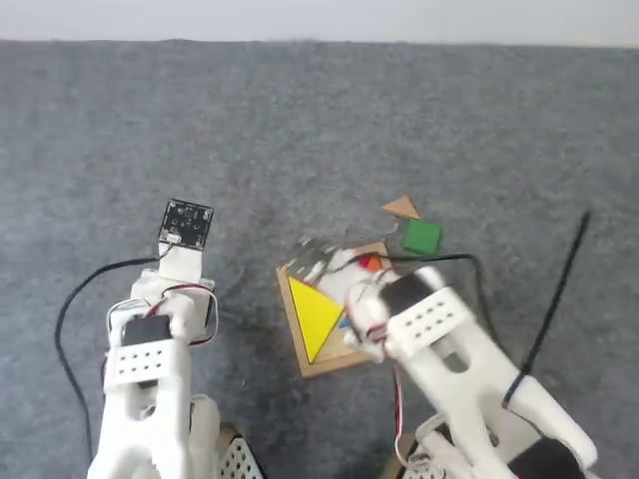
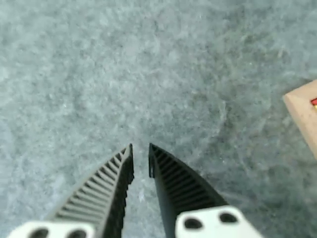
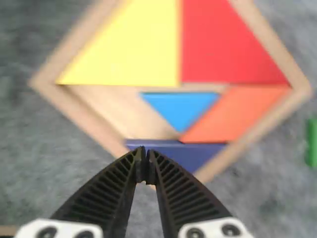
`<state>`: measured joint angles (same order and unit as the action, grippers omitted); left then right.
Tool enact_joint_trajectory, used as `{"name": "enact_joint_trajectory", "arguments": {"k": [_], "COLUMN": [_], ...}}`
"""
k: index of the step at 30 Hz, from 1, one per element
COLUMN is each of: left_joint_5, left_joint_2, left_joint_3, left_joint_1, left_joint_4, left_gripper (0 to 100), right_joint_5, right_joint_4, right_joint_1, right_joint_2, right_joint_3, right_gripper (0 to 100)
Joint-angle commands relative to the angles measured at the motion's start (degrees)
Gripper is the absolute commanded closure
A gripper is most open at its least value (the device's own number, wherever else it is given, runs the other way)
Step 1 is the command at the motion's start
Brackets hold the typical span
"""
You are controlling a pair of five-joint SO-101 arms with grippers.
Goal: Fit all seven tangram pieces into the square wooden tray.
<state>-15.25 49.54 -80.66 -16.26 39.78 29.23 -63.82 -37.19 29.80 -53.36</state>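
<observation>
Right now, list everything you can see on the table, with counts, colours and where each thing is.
wooden tray: one, light wood, on the carpet under the right arm
large triangles: two, yellow and red, side by side in the tray
small triangle: one, blue, mid-tray
parallelogram: one, orange, in the tray beside the blue one
dark blue piece: one, along the tray's edge
green square: one, on the carpet outside the tray
tan triangle: one, beside the green square
carpet: grey
left arm: white, over bare carpet, jaws slightly apart
right arm: white, over the tray, jaws shut, empty
</observation>
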Motion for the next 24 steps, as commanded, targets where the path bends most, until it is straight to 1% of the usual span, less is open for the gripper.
{"name": "enact_joint_trajectory", "arguments": {"k": [1, 3, 5, 8, 11, 14, 17, 24], "left_joint_5": [-0.7, -0.79, -0.79, -0.79, -1.23, -4.48, -5.27, -5.27], "left_joint_2": [5.36, 7.03, 8.79, 11.52, 14.51, 17.58, 20.57, 26.9], "left_joint_3": [-1.36, -2.42, -3.21, -4.7, -6.2, -7.78, -9.27, -12.35], "left_joint_1": [-0.44, -0.44, -0.62, -0.62, -0.62, -0.62, -0.62, -0.62], "left_joint_4": [-1.14, -1.14, -1.14, -1.14, -1.14, -1.14, -1.05, -0.79], "left_gripper": [95, 95, 95, 95, 95, 95, 95, 95], "right_joint_5": [1.32, 1.49, 4.04, 6.86, 9.93, 12.92, 15.65, 19.16], "right_joint_4": [1.36, 3.21, 3.91, 4.35, 5.76, 8.13, 9.54, 9.54], "right_joint_1": [-5.23, -5.41, -5.58, -5.32, -5.32, -5.23, -5.23, -5.23], "right_joint_2": [2.15, 2.07, 2.07, 1.01, -3.21, -8.84, -12.53, -12.88], "right_joint_3": [0.44, 0.35, 0.26, 0.26, 0.26, 0.26, 0.62, 0.7], "right_gripper": [92.4, 86.8, 84.7, 84.6, 84.4, 84.4, 84.3, 84.2]}}
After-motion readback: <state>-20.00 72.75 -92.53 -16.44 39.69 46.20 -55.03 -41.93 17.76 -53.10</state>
